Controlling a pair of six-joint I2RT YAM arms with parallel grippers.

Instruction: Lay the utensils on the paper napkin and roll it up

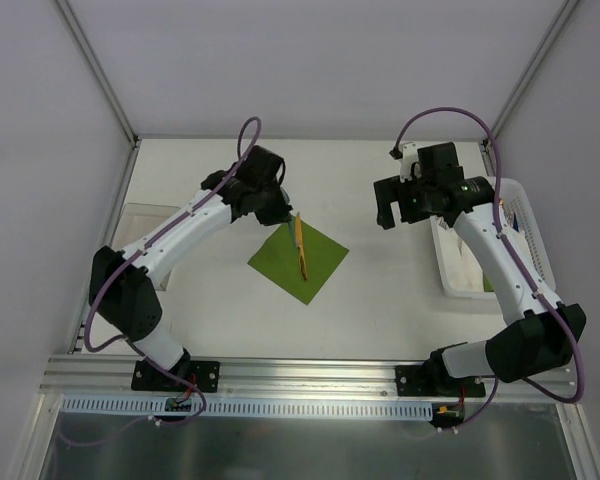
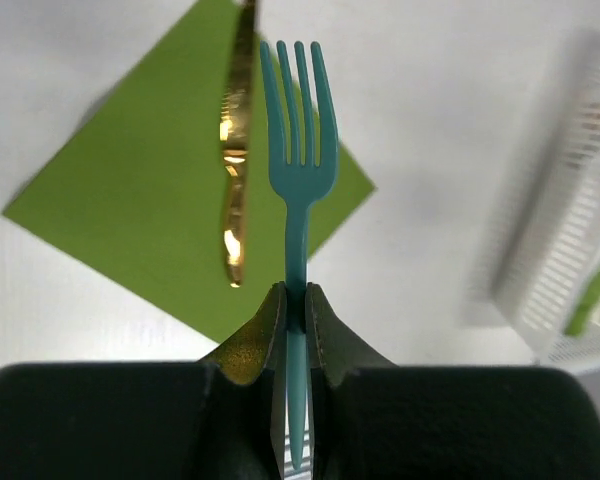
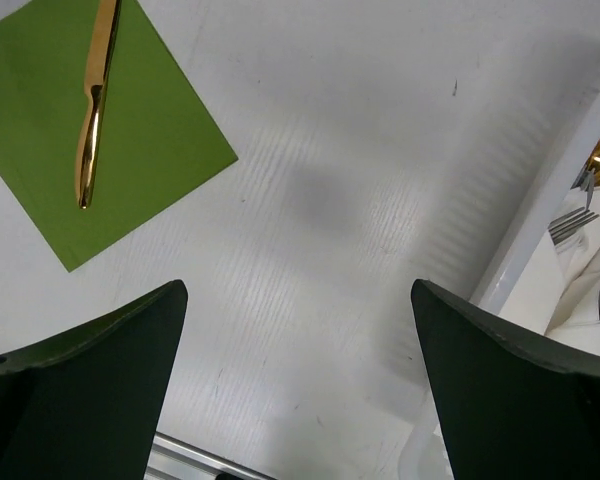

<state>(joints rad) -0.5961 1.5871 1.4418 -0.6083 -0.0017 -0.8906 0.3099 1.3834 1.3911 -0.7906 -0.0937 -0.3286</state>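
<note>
While the left pincer (image 2: 295, 290) pinches a teal fork (image 2: 298, 170) above the green napkin (image 1: 318, 262) bearing a gold knife (image 1: 300, 245), the right pincer (image 3: 298, 290) stands spread.

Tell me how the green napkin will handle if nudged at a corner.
The napkin looks thin and lies flat, so it probably crumples rather than slides stiffly. Likely light; the knife on it may pin it somewhat.

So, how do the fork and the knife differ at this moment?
The fork is teal; the knife is shiny gold. The fork is clamped by its handle in the left gripper; the knife lies flat on the green napkin, untouched. Both are slim cutlery.
</note>
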